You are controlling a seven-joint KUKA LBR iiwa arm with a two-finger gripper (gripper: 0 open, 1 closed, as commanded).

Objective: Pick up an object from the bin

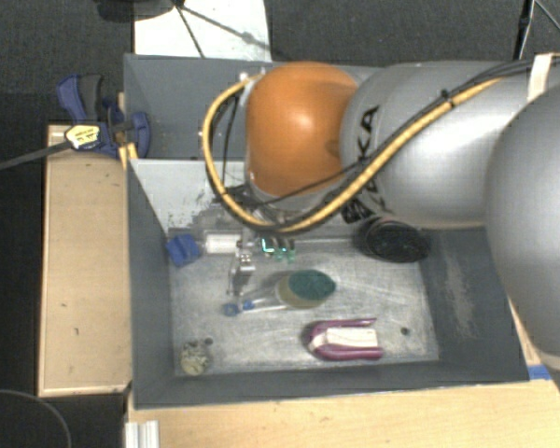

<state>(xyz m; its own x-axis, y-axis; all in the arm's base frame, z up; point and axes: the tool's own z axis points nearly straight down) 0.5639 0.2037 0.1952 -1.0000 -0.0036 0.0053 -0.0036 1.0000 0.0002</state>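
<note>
Arm comes in from the right, orange wrist cover (294, 124) over the back half of the bin (151, 325), gripper (244, 276) pointing straight down, low over the floor left of centre. Can't tell how far open it is or whether it has anything. Nearest things: dark green round disc (308, 287) just to its right, thin blue-tipped stick (235, 307) just in front

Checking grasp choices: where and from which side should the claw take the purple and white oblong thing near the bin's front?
Probably across the middle of the purple and white oblong thing, from straight above, closing on its short width: it lies flat, long axis left to right, with bare bin floor around it.
</note>
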